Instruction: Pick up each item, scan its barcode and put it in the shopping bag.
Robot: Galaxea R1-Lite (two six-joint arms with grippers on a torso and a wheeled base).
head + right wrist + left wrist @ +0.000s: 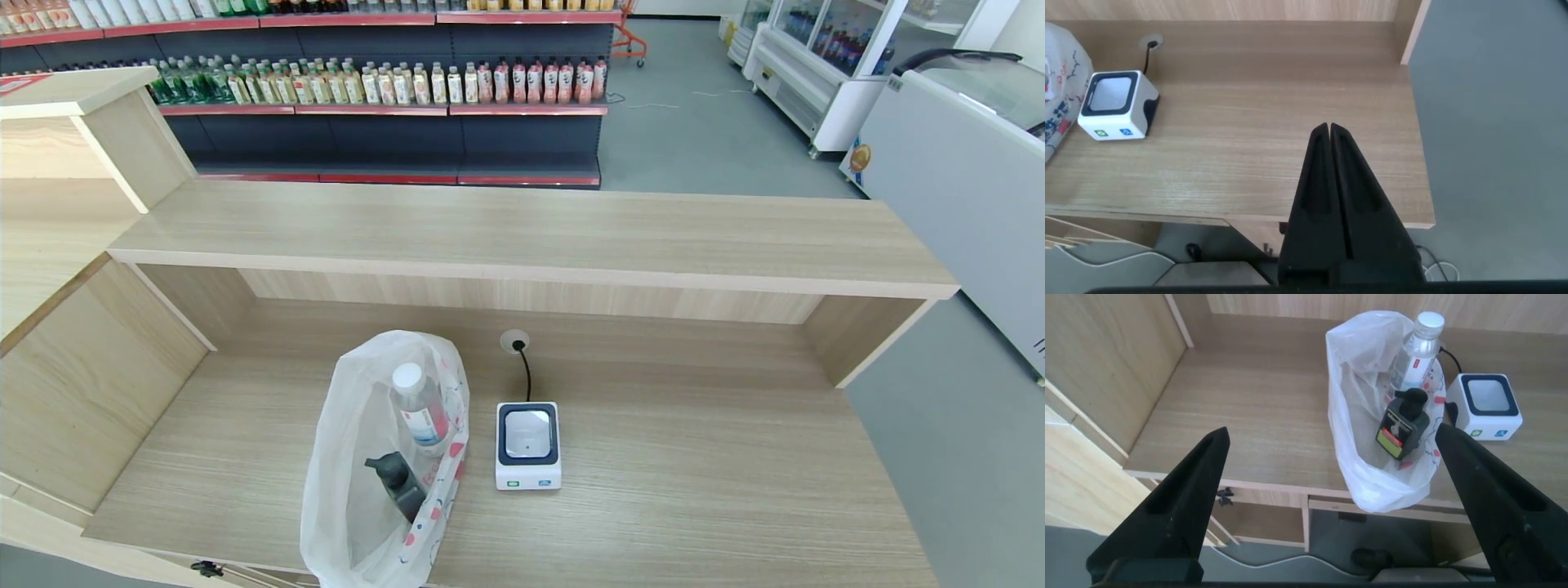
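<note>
Holding nothing: my left gripper [1333, 439] is spread wide, my right gripper [1328, 128] pressed together. Lower centre of the head view, the shopping bag [333, 457], just left of the scanner [528, 445], contains a clear bottle [418, 412] and a dark bottle [398, 483]. Bagging looks finished, I judge; next I should keep both arms clear

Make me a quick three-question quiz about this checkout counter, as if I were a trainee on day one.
1. True or false: the shopping bag holds two items, a clear bottle with a white cap and a dark bottle.
2. Where is the scanner? A) inside the bag; B) on the counter, just to the robot's right of the bag; C) up on the top ledge.
3. Short answer: of the left gripper and the right gripper, which one has its fingers shut?

Key: 1 true; 2 B; 3 the right one. The left is wide open.
</note>
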